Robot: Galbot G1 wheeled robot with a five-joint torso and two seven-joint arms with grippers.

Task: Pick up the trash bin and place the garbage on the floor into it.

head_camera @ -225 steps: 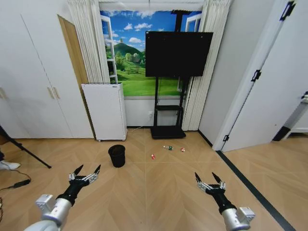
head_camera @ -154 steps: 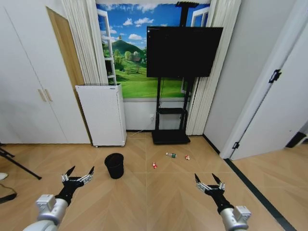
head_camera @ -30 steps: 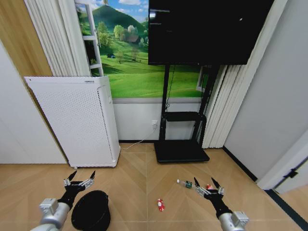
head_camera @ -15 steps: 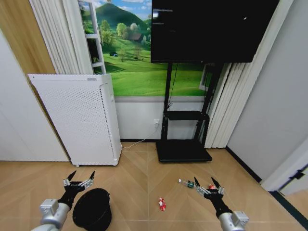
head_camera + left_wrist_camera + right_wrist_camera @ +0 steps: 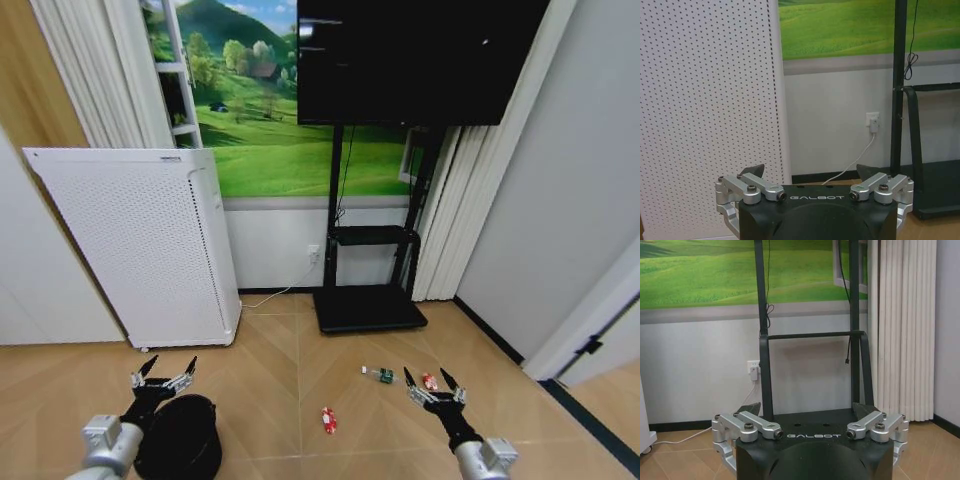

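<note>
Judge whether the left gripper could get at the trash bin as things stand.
Probably yes: the left gripper hangs open just above the trash bin, its rim facing up, nothing between them.

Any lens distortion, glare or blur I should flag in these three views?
Head view: wide-angle bend, the white appliance and door edges lean; faint reflections on the TV screen; the trash bin reads as a dark mass. Left and right wrist views: sharp, evenly lit, no glare.

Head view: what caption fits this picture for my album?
Robot's open left end effector above the bin, open right end effector near litter on the floor.
</note>
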